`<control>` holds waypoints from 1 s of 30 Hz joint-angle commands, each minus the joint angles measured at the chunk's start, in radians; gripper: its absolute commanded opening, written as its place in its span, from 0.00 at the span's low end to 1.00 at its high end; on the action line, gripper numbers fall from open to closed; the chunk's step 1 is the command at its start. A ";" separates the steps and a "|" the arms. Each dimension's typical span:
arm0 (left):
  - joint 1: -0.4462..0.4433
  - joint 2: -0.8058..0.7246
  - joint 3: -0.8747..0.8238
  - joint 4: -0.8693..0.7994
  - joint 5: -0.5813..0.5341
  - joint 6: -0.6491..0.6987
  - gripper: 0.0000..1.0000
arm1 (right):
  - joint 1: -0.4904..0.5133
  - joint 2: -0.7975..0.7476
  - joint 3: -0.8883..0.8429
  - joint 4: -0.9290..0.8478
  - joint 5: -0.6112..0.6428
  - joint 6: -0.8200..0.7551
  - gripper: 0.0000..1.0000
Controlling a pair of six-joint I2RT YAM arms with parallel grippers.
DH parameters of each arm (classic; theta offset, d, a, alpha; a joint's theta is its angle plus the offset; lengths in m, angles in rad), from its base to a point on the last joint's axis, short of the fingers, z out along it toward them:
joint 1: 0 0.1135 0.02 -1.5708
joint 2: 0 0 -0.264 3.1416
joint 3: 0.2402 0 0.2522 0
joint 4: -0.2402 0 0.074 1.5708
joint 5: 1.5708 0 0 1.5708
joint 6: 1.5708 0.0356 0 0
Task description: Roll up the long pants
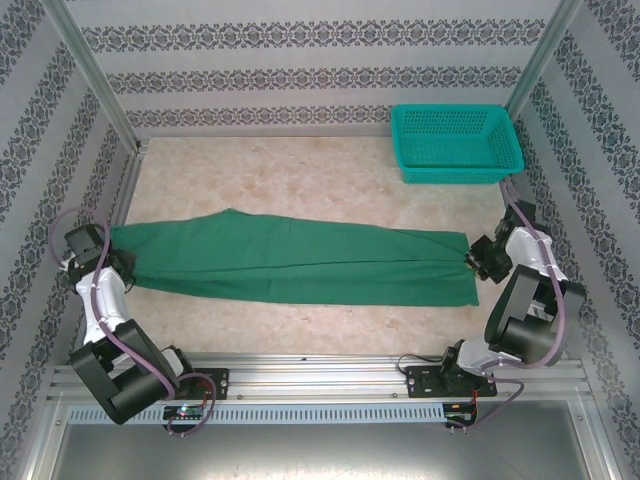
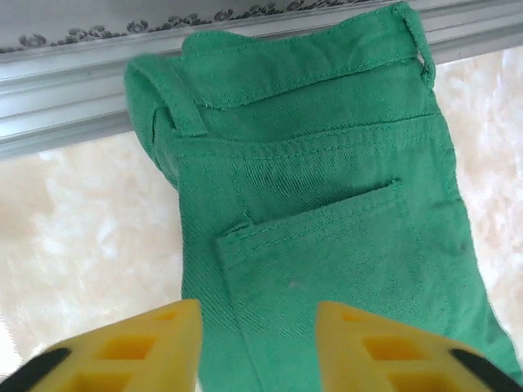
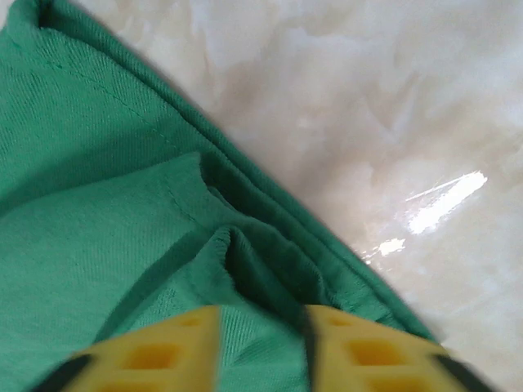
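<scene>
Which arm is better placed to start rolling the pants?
Probably right: the right gripper straddles a raised fold at the hem end of the long pants; the left gripper hangs open over the flat waist.

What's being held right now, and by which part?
The right pincer seems to pinch the long pants by a bunched fold at the leg-hem end. The left pincer sits over the seat by the back pocket; its grip cannot be told.

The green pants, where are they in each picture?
Top view: long pants stretch left to right across the middle.
Left wrist: long pants, waistband and pocket, fill the centre.
Right wrist: long pants, hem end, cover the left side.
Shared landmark: the pale marbled table.
</scene>
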 commanded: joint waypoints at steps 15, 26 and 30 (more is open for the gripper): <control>-0.189 0.098 0.081 0.145 0.014 0.004 0.51 | -0.052 0.167 0.059 0.132 -0.078 0.061 0.59; -0.242 0.202 0.082 0.201 0.043 0.006 0.48 | 0.030 0.198 0.062 0.175 -0.119 0.092 0.55; -0.247 0.229 0.086 0.207 0.046 0.013 0.45 | 0.051 0.207 0.073 0.170 -0.123 0.090 0.18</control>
